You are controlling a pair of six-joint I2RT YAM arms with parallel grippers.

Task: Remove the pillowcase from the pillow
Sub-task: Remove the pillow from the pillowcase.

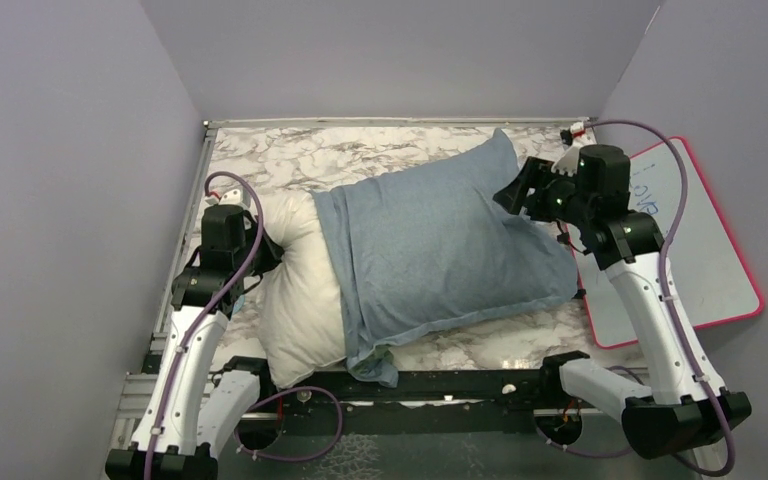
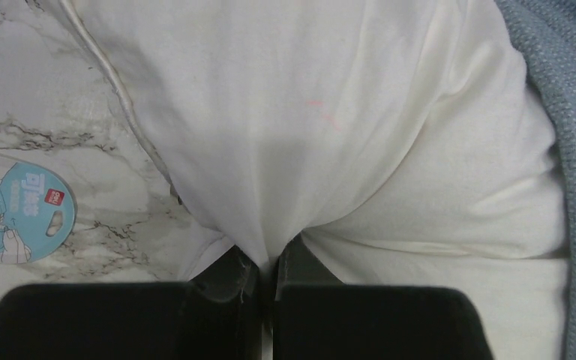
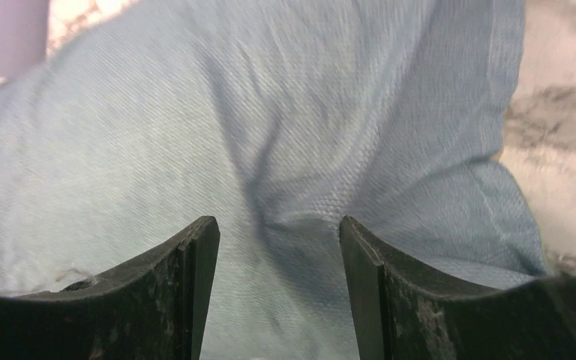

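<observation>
The pillow (image 1: 300, 290) lies on the surface (image 1: 290, 150), its left end bare. The left gripper (image 2: 270, 262) pinches that bare end (an anchor, I judge). The right gripper (image 3: 279, 232), jaws apart, hovers at the pillow's right end over the pillowcase (image 1: 440, 250), seemingly gripping nothing, ready to pull.

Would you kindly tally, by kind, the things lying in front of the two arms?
pillow: 1
pillowcase: 1
whiteboard: 1
blue product package: 1
Total: 4
</observation>
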